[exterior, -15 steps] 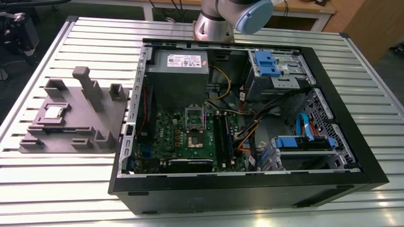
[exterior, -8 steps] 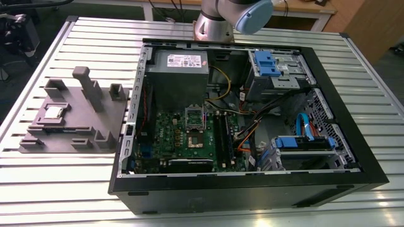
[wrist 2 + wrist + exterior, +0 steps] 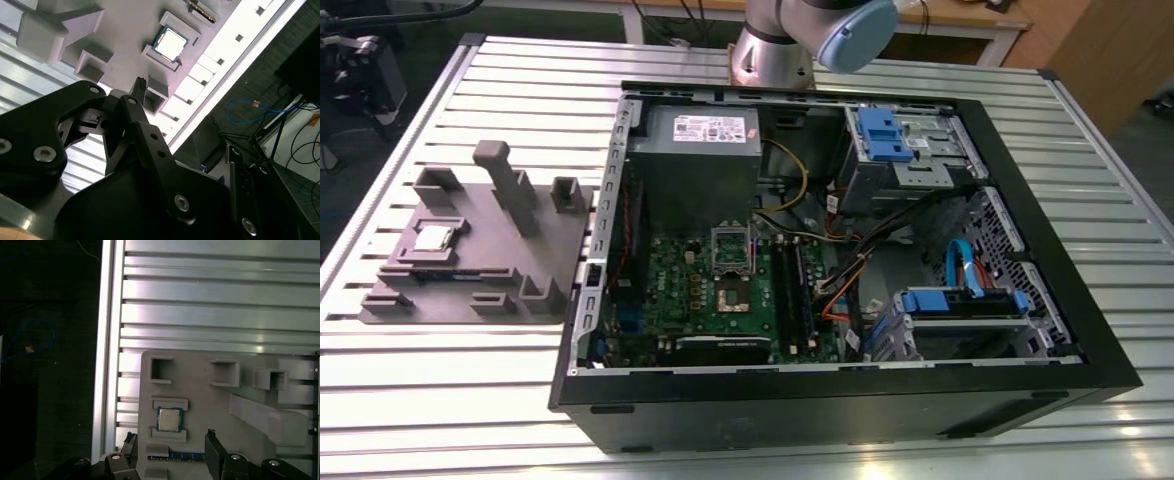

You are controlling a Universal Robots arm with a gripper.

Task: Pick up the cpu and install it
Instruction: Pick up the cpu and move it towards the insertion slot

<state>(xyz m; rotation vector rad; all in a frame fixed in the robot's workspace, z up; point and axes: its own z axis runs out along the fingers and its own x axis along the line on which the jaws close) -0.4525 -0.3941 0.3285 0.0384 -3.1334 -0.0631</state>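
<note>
Nearest to the lens in the first wrist view: the black pincer [image 3: 169, 434], spread wide, its two fingers [image 3: 212, 450] well apart and nothing gripped between them. Hovers over the grey holder [image 3: 200, 390], pointed down at it, probably so as to line up for a grasp from above. Not touching anything, as far as can be judged.

Lying flat in a shallow square pocket of that holder: the cpu [image 3: 169, 419], silvery top upward. Kept in place by low ridges on two opposite sides, apparently so as to sit always at the same spot and with the same turn. Placed beneath the pincer, about midway between the lines of the two fingers, a little beyond their tips and apart from both.

In the exterior view, holder resting on the slatted metal surface [image 3: 454, 400] at the exterior view's left, just beside the open computer case [image 3: 854, 410]. Inside the case, the motherboard [image 3: 674, 290] with its dark socket [image 3: 731, 292], well apart from the cpu. Seems empty, so installing not yet done.
</note>
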